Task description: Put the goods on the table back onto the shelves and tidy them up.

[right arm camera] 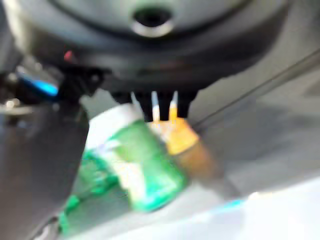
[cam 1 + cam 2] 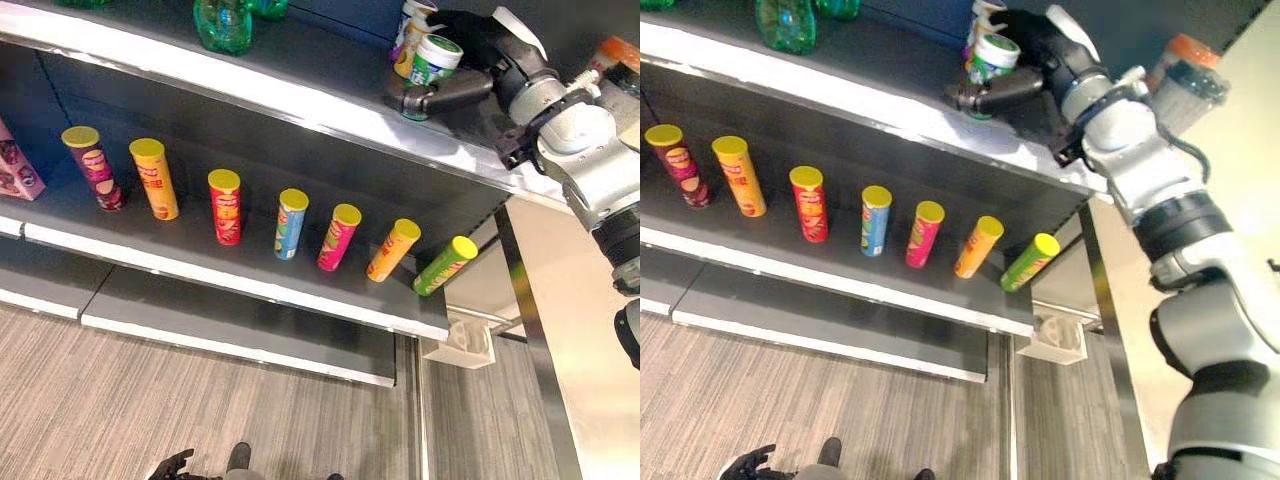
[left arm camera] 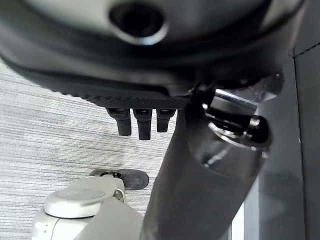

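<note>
My right hand (image 2: 478, 52) is up at the top shelf (image 2: 300, 95), fingers curled behind a green can with a white lid (image 2: 434, 60) and the thumb (image 2: 440, 96) lying in front of it, low against the shelf. The can stands upright between them, and the right wrist view shows it (image 1: 142, 170) just past the fingers. Right behind it stands a white and orange can (image 2: 409, 35). My left hand (image 2: 170, 466) hangs low over the floor, fingers relaxed and empty; its own wrist view shows the fingers (image 3: 142, 122) and thumb (image 3: 200, 190).
Several tall lidded tubes line the middle shelf (image 2: 250, 275), from a purple one (image 2: 95, 165) to a green one (image 2: 445, 265) at the right end. Green bottles (image 2: 222, 22) stand on the top shelf's left. Lidded jars (image 2: 1185, 70) sit beyond my right wrist. A white box (image 2: 465, 342) is low down by the shelf's right end.
</note>
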